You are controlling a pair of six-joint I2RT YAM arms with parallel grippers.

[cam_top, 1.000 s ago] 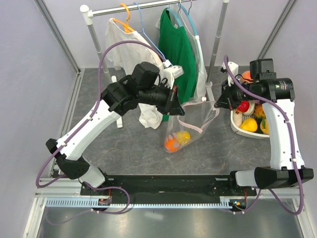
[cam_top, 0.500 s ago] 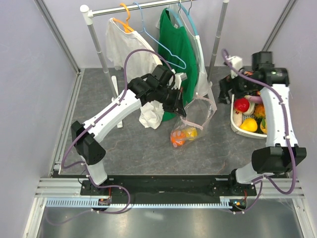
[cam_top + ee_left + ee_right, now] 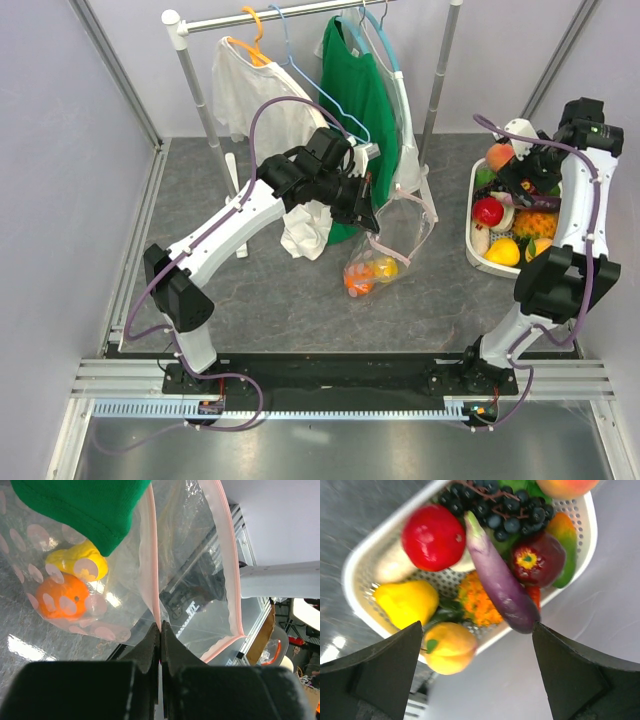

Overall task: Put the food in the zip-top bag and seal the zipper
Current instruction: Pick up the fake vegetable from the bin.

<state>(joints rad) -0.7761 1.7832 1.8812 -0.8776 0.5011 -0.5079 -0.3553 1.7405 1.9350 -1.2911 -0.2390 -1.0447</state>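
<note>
The right gripper [image 3: 476, 625] has swung out toward 3 o'clock since half a second ago. It now hangs over the white basket [image 3: 350, 575], claw spread wide above the purple eggplant [image 3: 497, 575] and red apple [image 3: 432, 537]. The left gripper [image 3: 160, 628] has hardly shifted, its fingers pinching the zipper [image 3: 152, 555] of the zip-top bag [image 3: 400, 235]. The bag dangles near the table's centre, holding an orange fruit [image 3: 62, 597] and a yellow fruit [image 3: 75, 562].

The top external camera looks steeply down from behind the arm bases over the whole surface [image 3: 260, 290]. Left wrist view sits close against the zip-top bag [image 3: 195, 555], right wrist view close above the basket [image 3: 432, 577] (both visible overhead too).
</note>
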